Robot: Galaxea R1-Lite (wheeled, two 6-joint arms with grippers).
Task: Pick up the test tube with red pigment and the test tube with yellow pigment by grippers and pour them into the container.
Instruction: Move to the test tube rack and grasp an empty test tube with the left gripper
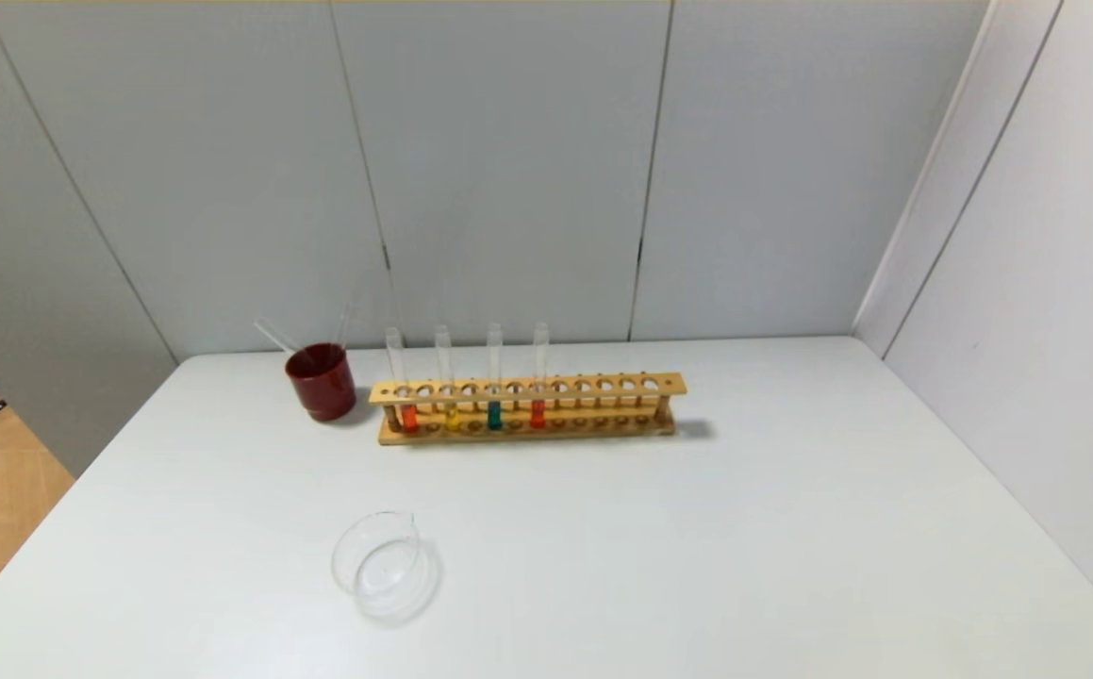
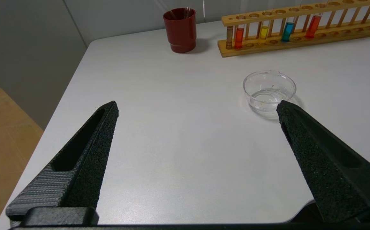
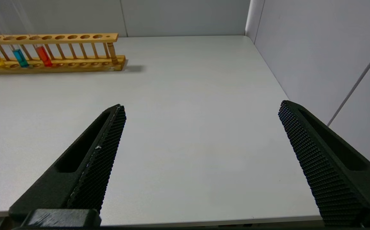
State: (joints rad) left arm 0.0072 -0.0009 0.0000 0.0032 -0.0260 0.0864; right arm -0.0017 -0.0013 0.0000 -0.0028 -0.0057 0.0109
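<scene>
White table [image 1: 697, 528]: container [image 2: 269, 92] beside (wide-open) left tool [image 2: 197, 108].

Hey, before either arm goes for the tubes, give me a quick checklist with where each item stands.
1. Left claw open and holding nothing: ok.
2. Right claw open and holding nothing: ok.
3. Yellow tube upright in the rack: ok.
4. Red tube singled out: cannot tell; the leftmost tube and the fourth tube both look reddish.
5. Beaker upright, standing apart from the rack: ok.
</scene>
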